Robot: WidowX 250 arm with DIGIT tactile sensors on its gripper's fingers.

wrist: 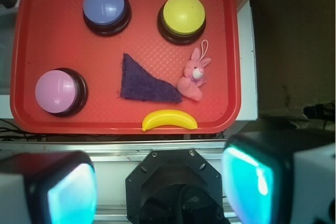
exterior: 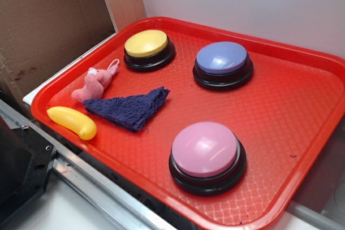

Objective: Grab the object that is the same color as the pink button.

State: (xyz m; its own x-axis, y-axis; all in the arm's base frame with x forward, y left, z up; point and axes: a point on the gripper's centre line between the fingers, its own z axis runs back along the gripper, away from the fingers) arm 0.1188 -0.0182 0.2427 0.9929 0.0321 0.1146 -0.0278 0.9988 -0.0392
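Note:
A small fuzzy pink plush bunny (exterior: pixel 95 83) with long ears and a thin loop lies near the left edge of the red tray (exterior: pixel 302 95); it also shows in the wrist view (wrist: pixel 193 76). The large pink domed button (exterior: pixel 206 152) on a black base sits at the tray's front; in the wrist view it is at the left (wrist: pixel 58 92). My gripper (wrist: pixel 160 187) is open and empty, high above and outside the tray's edge, well apart from the bunny. It does not show in the exterior view.
A dark blue cloth (exterior: pixel 129 107) lies next to the bunny, and a yellow plastic banana (exterior: pixel 73 122) by the tray's rim. A yellow button (exterior: pixel 148 48) and a lavender-blue button (exterior: pixel 222 63) stand at the back. A metal rail (exterior: pixel 81 181) and cardboard wall (exterior: pixel 48 25) border the tray.

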